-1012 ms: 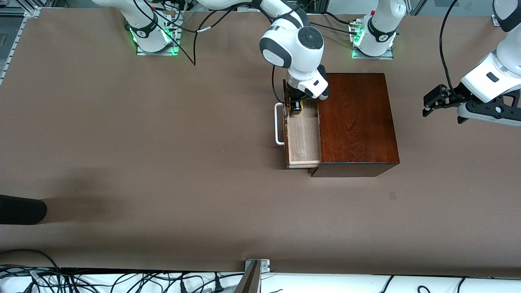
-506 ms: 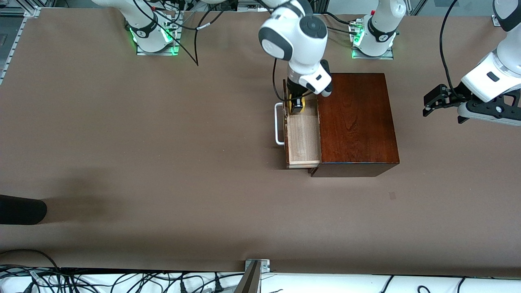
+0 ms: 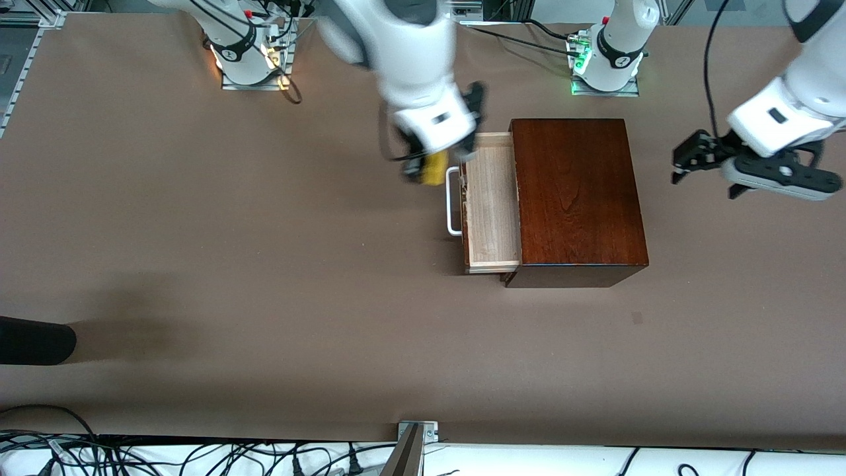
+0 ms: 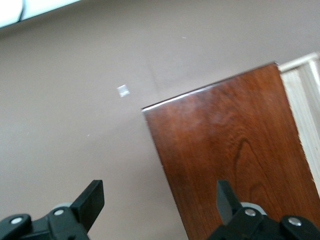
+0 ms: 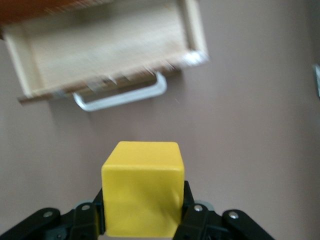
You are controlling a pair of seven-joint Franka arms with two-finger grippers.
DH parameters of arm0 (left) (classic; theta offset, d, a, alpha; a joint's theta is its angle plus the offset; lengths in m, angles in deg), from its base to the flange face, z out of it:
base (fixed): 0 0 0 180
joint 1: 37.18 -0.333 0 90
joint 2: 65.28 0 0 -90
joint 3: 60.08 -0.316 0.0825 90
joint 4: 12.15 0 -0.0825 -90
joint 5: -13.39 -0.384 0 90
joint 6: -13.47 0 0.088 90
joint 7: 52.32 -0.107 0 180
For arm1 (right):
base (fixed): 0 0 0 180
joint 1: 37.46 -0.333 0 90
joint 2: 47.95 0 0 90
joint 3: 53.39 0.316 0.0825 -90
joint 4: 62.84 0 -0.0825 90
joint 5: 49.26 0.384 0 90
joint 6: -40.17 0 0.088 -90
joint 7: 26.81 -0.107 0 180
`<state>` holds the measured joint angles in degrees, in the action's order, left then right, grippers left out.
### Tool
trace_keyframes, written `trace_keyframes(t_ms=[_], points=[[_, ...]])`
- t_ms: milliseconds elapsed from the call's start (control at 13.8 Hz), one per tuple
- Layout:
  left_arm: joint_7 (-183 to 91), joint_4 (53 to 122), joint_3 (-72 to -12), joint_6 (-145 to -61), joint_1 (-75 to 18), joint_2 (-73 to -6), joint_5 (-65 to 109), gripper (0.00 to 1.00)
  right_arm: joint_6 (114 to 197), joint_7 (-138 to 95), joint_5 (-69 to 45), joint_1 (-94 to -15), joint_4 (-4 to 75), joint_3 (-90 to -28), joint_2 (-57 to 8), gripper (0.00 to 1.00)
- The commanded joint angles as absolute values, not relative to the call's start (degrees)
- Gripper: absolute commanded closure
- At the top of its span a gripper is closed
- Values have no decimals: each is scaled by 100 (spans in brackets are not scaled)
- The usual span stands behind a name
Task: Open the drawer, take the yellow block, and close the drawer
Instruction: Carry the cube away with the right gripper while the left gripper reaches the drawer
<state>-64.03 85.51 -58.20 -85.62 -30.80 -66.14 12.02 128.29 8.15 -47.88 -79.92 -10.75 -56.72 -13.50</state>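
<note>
The drawer (image 3: 490,205) of the dark wooden box (image 3: 575,198) stands pulled out toward the right arm's end, its pale inside bare and its white bar handle (image 3: 452,201) in front. It also shows in the right wrist view (image 5: 107,47). My right gripper (image 3: 428,170) is shut on the yellow block (image 3: 433,172) and holds it in the air over the bare table in front of the drawer's handle; the block fills the jaws in the right wrist view (image 5: 142,195). My left gripper (image 3: 684,162) is open and empty, waiting in the air past the box toward the left arm's end.
The brown table (image 3: 264,264) carries the box. A dark rounded object (image 3: 33,340) pokes in at the right arm's end, nearer the front camera. A small pale mark (image 4: 123,90) lies on the table near the box.
My right gripper has lifted the yellow block out of the drawer and carried it past the handle toward the right arm's end. The left gripper has shifted slightly.
</note>
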Motion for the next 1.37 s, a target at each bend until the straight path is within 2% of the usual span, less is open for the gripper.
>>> trace_keyframes(t_ms=[0, 217, 361, 578, 723, 940, 1084, 1301], points=[[-6989, 8629, -5518, -8707, -2927, -6547, 1356, 0, 12622, 940, -4618, -6993, -958, -5603, -1551, 100], [-6998, 8637, -4807, -8796, -2875, -6292, 1637, 0, 12604, 931, -4531, -5990, -958, -5603, -1631, 100], [-6902, 8672, -4384, -8779, -2796, -6125, 1995, 0, 12621, 914, -4356, -5620, -828, -5682, -1752, 100], [-6893, 8690, -4137, -8892, -2480, -5773, 2796, 0, 12953, 459, -4337, -5285, 768, -5726, -2638, 100], [-7015, 8672, -4075, -9443, -2225, -5440, 2806, 0, 13498, 37, -4389, -5135, 1963, -5770, -3158, 100], [-7601, 8463, -4075, -10024, -1768, -4869, 2745, 0, 14367, -115, -4381, -5073, 3283, -6130, -3309, 100], [-8715, 8470, -4066, -10726, -1618, -4544, 2666, 0, 15202, -150, -4407, -5064, 3960, -6139, -3327, 100], [-9913, 8470, -4075, -11290, -1302, -4086, 2404, 0, 16398, -324, -4451, -4994, 4857, -6130, -3327, 100]])
